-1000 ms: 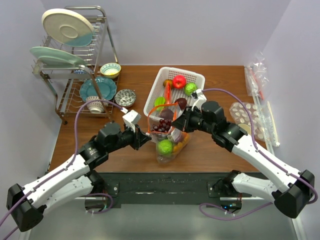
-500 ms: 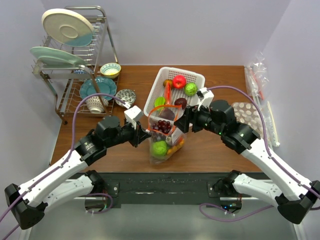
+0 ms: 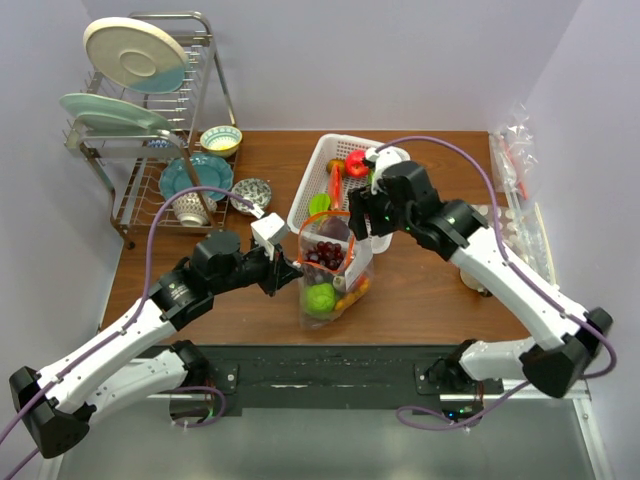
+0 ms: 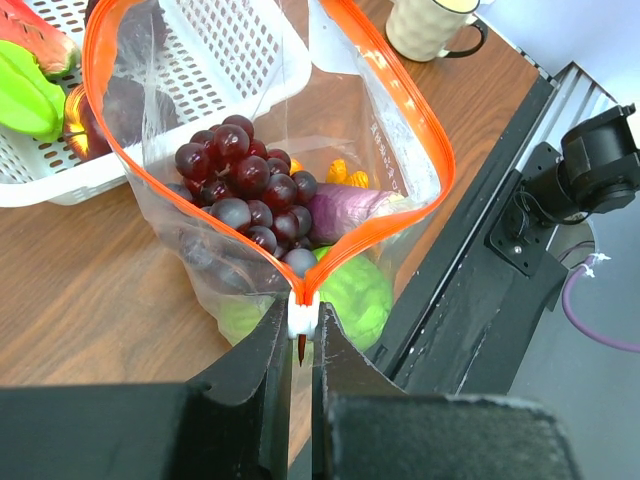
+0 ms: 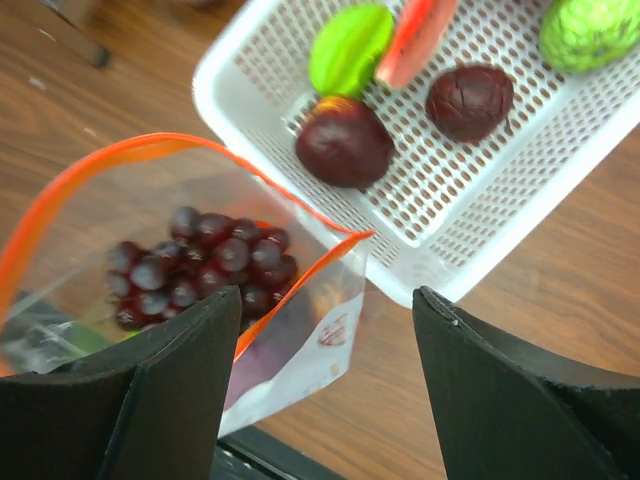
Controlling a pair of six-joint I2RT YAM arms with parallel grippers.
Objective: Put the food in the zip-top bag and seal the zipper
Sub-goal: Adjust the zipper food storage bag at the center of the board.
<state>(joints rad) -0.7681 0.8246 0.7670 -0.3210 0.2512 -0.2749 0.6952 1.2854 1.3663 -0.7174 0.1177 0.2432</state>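
The zip-top bag [image 3: 332,272] stands mouth-up in front of the white basket [image 3: 398,153]. Its orange-red zipper [image 4: 400,72] gapes wide. Inside lie dark grapes [image 4: 245,190], a purple piece [image 4: 345,210] and a green fruit [image 3: 320,297]. My left gripper [image 4: 303,322] is shut on the white slider [image 4: 303,312] at the zipper's near end. My right gripper [image 5: 328,295] hangs open above the bag's far corner and the basket's edge, touching nothing. The basket holds two dark round fruits [image 5: 345,140], a green star fruit [image 5: 350,45] and a red apple [image 3: 357,163].
A dish rack [image 3: 140,110] with plates stands at the back left, with bowls [image 3: 250,195] and a mug [image 3: 190,208] beside it. Clear packets [image 3: 515,150] and a round-pocketed tray [image 3: 500,235] lie along the right edge. The table's near edge runs just in front of the bag.
My right gripper has opened, let go of the bag's right rim and drawn back toward the basket. The left gripper keeps its hold, and the bag has shifted slightly left.
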